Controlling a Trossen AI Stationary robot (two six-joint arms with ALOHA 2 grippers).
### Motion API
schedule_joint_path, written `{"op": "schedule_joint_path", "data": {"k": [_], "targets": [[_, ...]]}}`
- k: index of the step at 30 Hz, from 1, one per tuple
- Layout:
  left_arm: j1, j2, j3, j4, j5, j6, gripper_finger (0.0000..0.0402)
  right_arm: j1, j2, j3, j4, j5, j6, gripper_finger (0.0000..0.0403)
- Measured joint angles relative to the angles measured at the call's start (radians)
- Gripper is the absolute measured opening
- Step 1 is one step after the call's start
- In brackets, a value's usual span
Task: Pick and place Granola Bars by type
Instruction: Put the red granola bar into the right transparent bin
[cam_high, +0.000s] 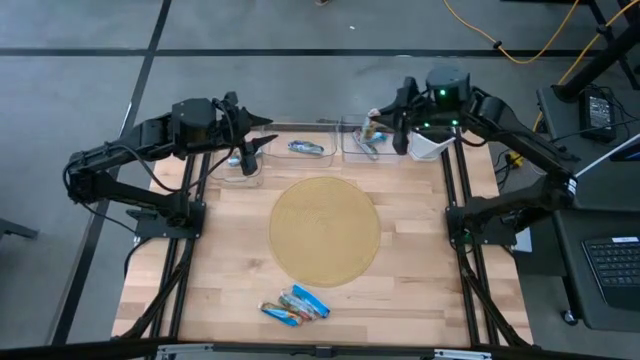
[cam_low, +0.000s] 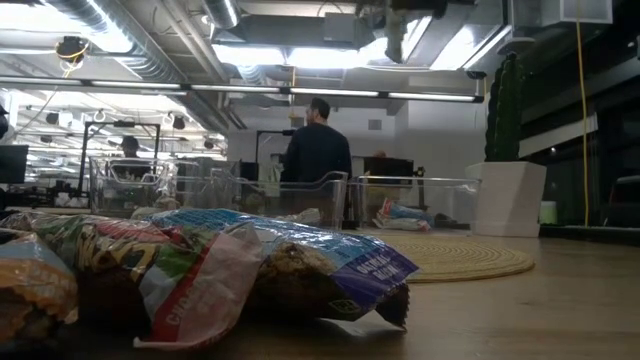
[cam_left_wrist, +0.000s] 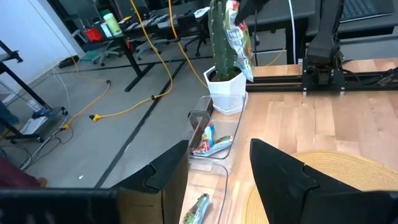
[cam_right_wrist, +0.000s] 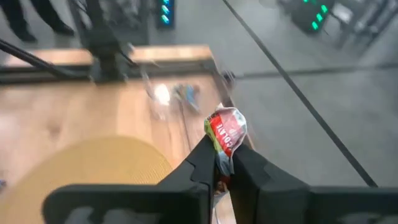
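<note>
Pale wooden slatted tabletop (cam_high: 420, 260): carrying every item listed below.

Round tan woven mat (cam_high: 325, 230): lying at the tabletop's centre, nothing resting on it.

Clear plastic bins, three along the far edge: left bin (cam_high: 243, 163), middle bin (cam_high: 305, 150), right bin (cam_high: 362, 143). The middle bin is holding one blue-wrapped bar (cam_high: 306, 148); the right bin is holding a few multicoloured bars (cam_left_wrist: 211, 140).

White planter with green cactus (cam_left_wrist: 224, 74): standing at the far right corner, just beside the right bin.

Right gripper (cam_right_wrist: 222, 163): hovering above the right bin, its fingers pinching nearly closed on a red-and-silver wrapped granola bar (cam_right_wrist: 225, 135), which is sticking up between them.

Left gripper (cam_high: 252, 152): waiting over the left bin, its fingers standing partly apart and gripping nothing.

Remaining granola bars (cam_high: 296, 305): a small heap of blue and multicoloured wrappers lying at the tabletop's near edge, well apart from the bins.

Step in hand, as judged: carrying the held bar to the bin of like bars. Next move is calling for lowering into the right bin and letting the fingers part, then returning to the near heap.
</note>
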Motion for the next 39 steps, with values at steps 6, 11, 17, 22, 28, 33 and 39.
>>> {"op": "schedule_joint_path", "data": {"k": [6,11,17,22,28,33,39], "targets": [[0.0,0.0,0.0,0.0,-0.002,-0.002,0.016,0.0,-0.006,0.0,-0.114,0.083,0.0,0.003],[0.0,0.0,0.0,0.0,-0.001,-0.028,0.0161,-0.031,0.003,0.0,-0.169,0.105,-0.002,0.0025],[0.0,0.0,0.0,-0.012,0.017,-0.053,0.0161,-0.1,0.005,-0.048,-0.22,0.105,-0.005,0.0039],[0.0,0.0,0.0,-0.023,0.017,-0.064,0.0156,-0.144,0.006,-0.117,-0.217,0.105,-0.008,0.0022],[0.0,0.0,0.0,-0.024,0.02,-0.069,0.0156,-0.189,0.021,-0.14,-0.199,0.11,-0.046,0.0035],[0.0,0.002,0.0,-0.024,0.02,-0.069,0.0156,-0.232,0.067,-0.104,-0.201,0.12,-0.111,0.0028],[0.0,0.016,0.0,-0.025,0.02,-0.063,0.0151,-0.276,0.136,-0.082,-0.205,0.12,-0.164,0.0025]]}}
